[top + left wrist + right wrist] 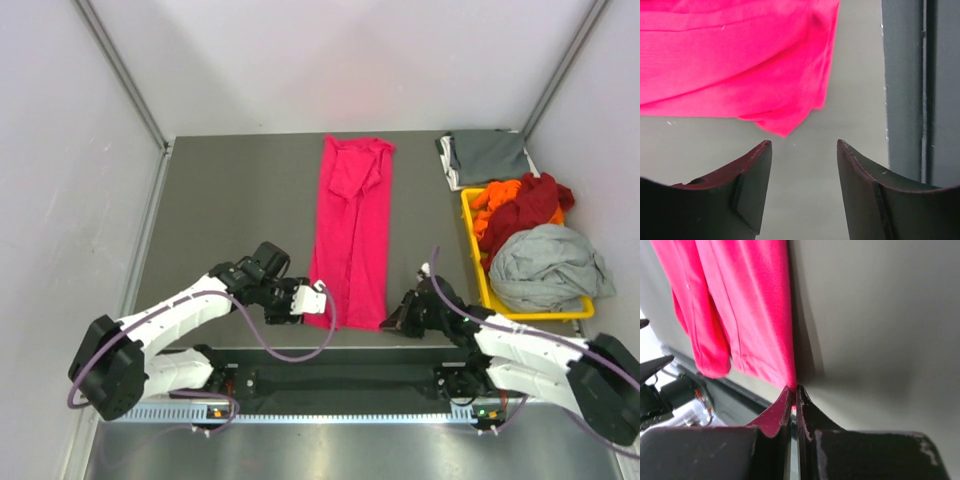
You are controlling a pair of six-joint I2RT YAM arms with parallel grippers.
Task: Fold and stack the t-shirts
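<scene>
The right gripper [794, 388] clamps a near corner of the magenta t-shirt [352, 230] on the tabletop [230, 200]. The left gripper [802, 145], jaws apart, hovers beside the other corner.

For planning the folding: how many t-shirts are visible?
6: pink shirt, centre; dark grey shirt on top of a white one, far right; orange shirt, dark red shirt, light grey shirt in the yellow bin. More may hide underneath.
</scene>
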